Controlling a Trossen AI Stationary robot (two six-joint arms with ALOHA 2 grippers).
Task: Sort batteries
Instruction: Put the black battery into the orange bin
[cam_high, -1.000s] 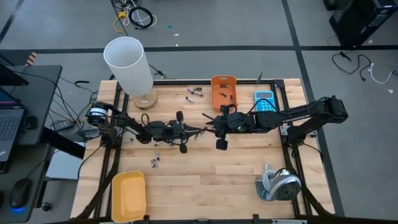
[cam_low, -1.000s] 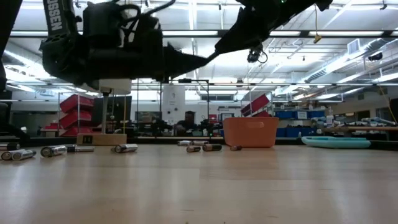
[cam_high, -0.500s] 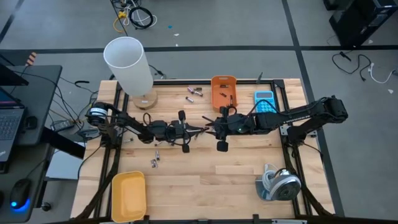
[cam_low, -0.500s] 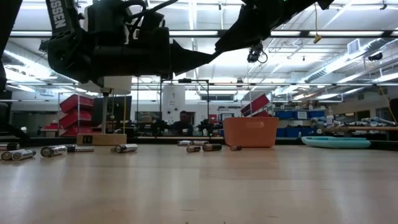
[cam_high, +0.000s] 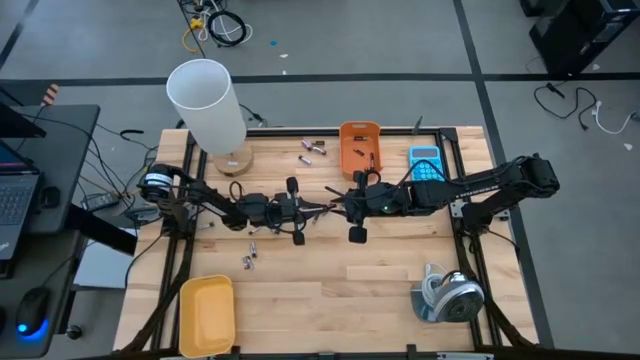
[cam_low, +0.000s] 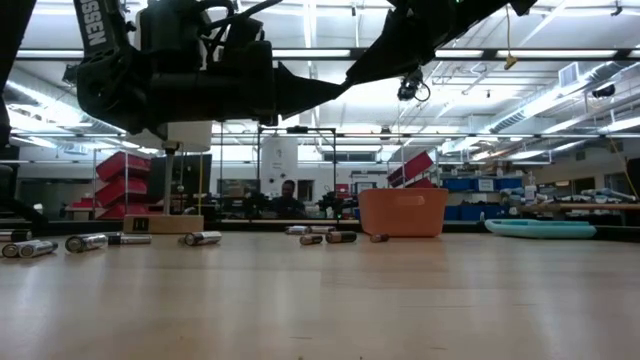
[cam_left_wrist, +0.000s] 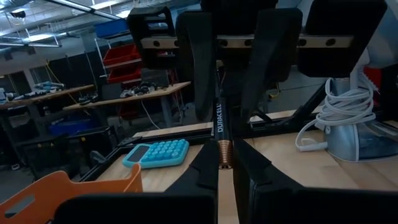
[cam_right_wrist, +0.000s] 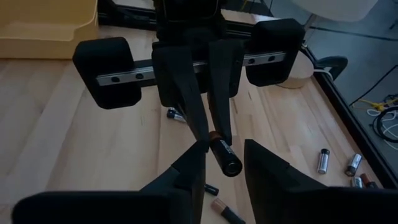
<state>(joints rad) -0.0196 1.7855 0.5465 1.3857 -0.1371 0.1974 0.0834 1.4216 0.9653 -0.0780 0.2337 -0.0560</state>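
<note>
battery (cam_right_wrist: 219, 151): a dark cell with a copper end is pinched by the left gripper (cam_high: 318, 208) above mid-table, presented to the right gripper (cam_high: 336, 207).
right fingers (cam_right_wrist: 186, 171): spread either side of the free end, not yet clenched.
handling: judged light, rigid, smooth, so easily rolled or slipped; best taken across the barrel mid-length.
loose batteries (cam_high: 312, 146): scattered on the table (cam_high: 380, 280).

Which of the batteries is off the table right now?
The Duracell battery pinched in the left gripper, held out between the right gripper's fingers; the others lie on the wood or in the orange bin.
</note>
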